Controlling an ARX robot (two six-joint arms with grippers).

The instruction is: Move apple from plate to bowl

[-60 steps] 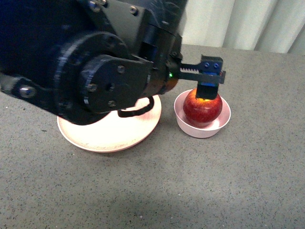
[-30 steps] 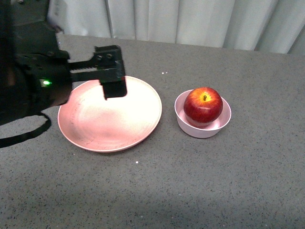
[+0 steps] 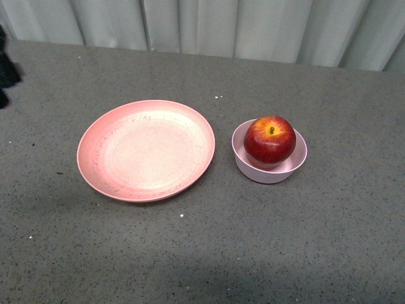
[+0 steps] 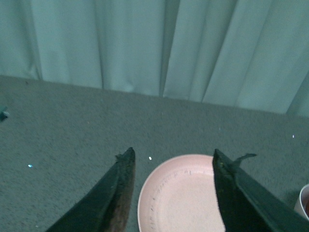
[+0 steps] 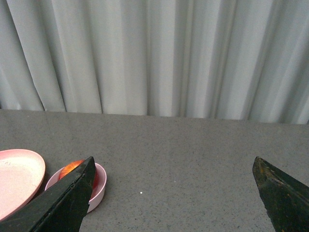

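The dark red apple (image 3: 270, 140) with a yellow patch at its stem sits in the small pale pink bowl (image 3: 293, 165), right of the wide salmon-pink plate (image 3: 145, 149), which is bare. My left gripper (image 4: 171, 157) is open and empty, back from the plate (image 4: 181, 193); only a dark bit of that arm (image 3: 5, 73) shows at the front view's left edge. My right gripper (image 5: 174, 166) is open and empty, away from the bowl (image 5: 99, 186); one finger partly hides the apple (image 5: 71, 167).
Grey speckled tabletop (image 3: 209, 253) all round. A pale pleated curtain (image 3: 253, 28) runs along the table's far edge. A few white crumbs lie on the table.
The left arm has pulled back from over the bowl, across the plate, and out past the left edge of the front view. The apple stays in the bowl.
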